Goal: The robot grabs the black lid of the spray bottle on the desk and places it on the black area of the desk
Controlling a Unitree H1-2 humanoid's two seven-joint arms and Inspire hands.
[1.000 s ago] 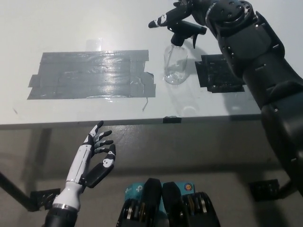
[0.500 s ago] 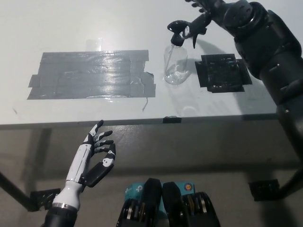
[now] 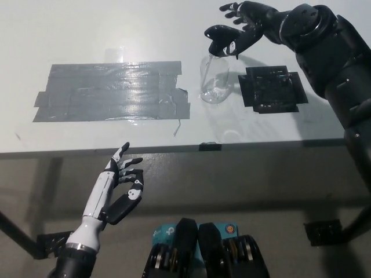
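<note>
right hand (image 3: 246, 26) is open at black lid (image 3: 223, 41) atop clear bottle (image 3: 214, 78) | bottle may be tipped if lid is dragged sideways | left hand (image 3: 122, 188) is held spread below desk (image 3: 87, 35)

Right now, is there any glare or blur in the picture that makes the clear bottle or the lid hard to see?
Head view: bright light washes the white desk, so the clear bottle shows mainly by its outline and base. Glare streaks the grey tape patch. The black lid merges with the dark right hand. The left hand below looks sharp.
</note>
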